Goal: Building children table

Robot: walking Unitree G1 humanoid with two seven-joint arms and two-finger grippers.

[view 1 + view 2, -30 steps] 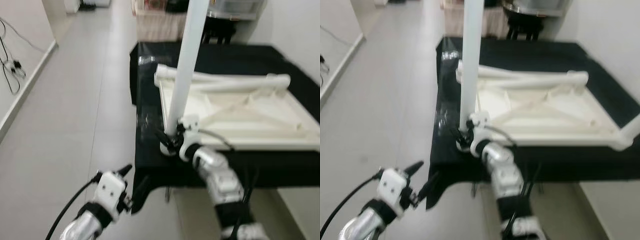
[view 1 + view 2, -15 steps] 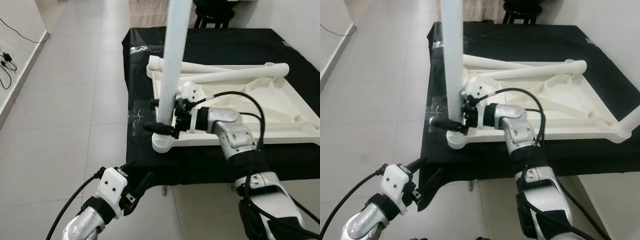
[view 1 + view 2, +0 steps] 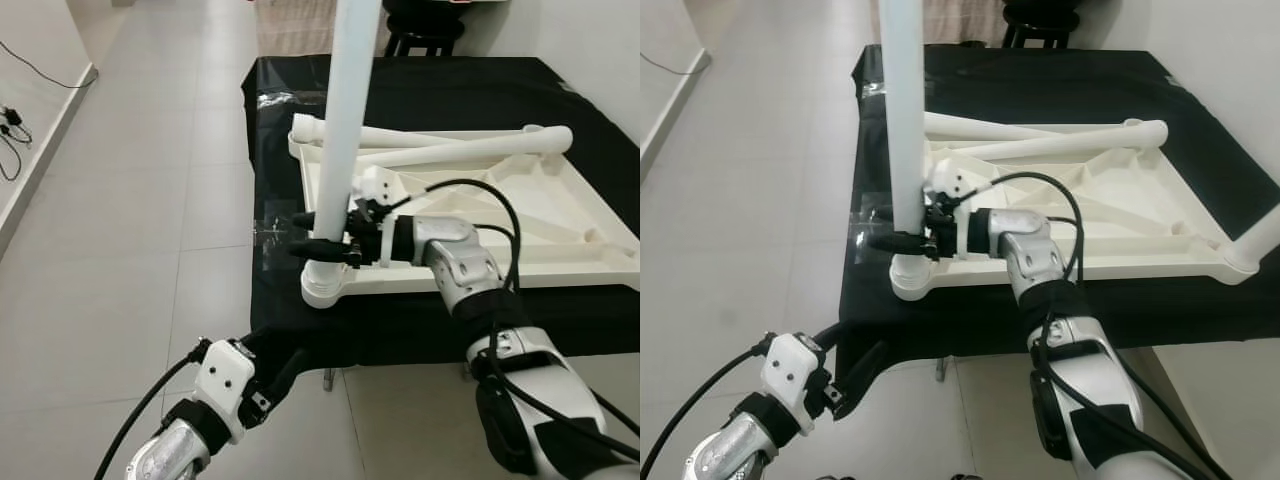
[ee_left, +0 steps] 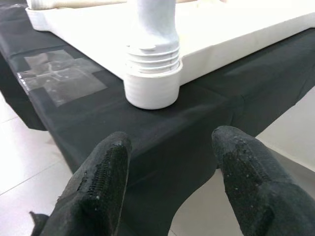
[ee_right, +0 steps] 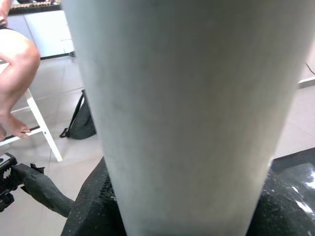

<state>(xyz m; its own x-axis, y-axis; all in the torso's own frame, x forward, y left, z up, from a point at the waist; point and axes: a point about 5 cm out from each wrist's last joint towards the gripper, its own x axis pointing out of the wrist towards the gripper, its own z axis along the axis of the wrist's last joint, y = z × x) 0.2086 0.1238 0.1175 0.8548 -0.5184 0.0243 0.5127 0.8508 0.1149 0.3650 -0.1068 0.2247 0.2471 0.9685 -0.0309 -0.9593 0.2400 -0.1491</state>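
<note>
Left eye view: right gripper [image 3: 322,238] jaws clamp the upright table leg [image 3: 340,120]; left gripper [image 4: 170,162] jaws apart

table leg [image 3: 345,110]: white | tabletop [image 3: 500,215]: cream | cloth [image 3: 450,90]: black

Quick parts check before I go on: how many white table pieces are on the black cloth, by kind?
Standing table legs at the near corners: 2, the left one between the fingers of the right gripper
Loose table legs lying on the tabletop: 2
Upside-down tabletop: 1
Total: 5
</note>
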